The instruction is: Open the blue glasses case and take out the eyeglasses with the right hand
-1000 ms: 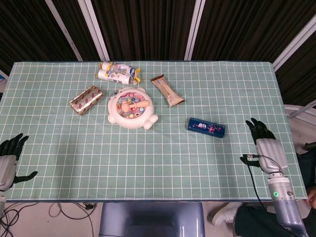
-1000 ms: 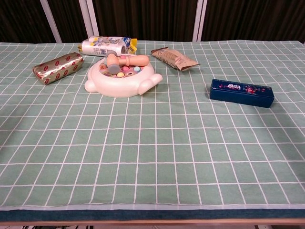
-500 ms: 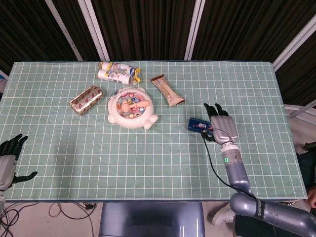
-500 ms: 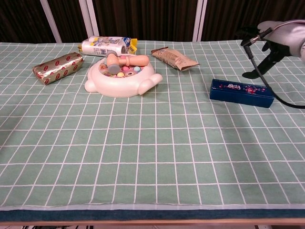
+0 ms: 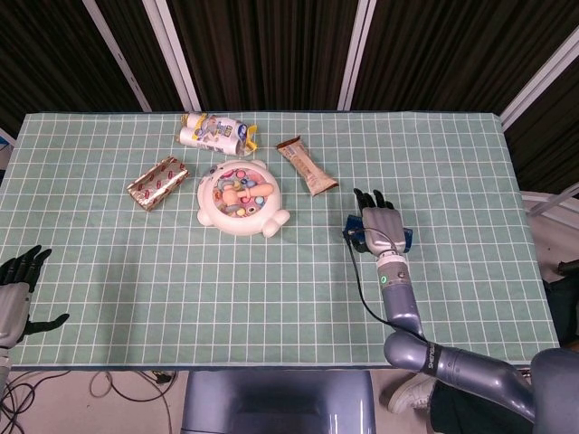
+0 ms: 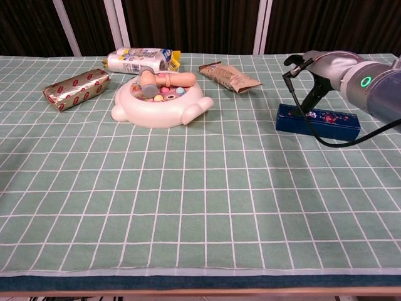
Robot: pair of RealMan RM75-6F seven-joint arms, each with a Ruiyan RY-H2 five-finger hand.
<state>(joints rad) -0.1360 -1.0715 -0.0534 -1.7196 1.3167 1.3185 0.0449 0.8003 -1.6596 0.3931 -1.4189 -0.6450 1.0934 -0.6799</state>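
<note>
Right of the white toy (image 5: pixel 242 198), the blue glasses case (image 6: pixel 317 121) lies closed on worktop (image 5: pixel 271 280). R hand (image 5: pixel 381 228) hovers over it, fingers spread, holding nothing; prob. positioned to open lid. L hand (image 5: pixel 13 294) idle, spread, over worktop's front left corner.

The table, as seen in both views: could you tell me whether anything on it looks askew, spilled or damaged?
Nothing stands out. The blue glasses case lies flat and closed under the right hand; the snack packs and toy sit intact, nothing spilled.
</note>
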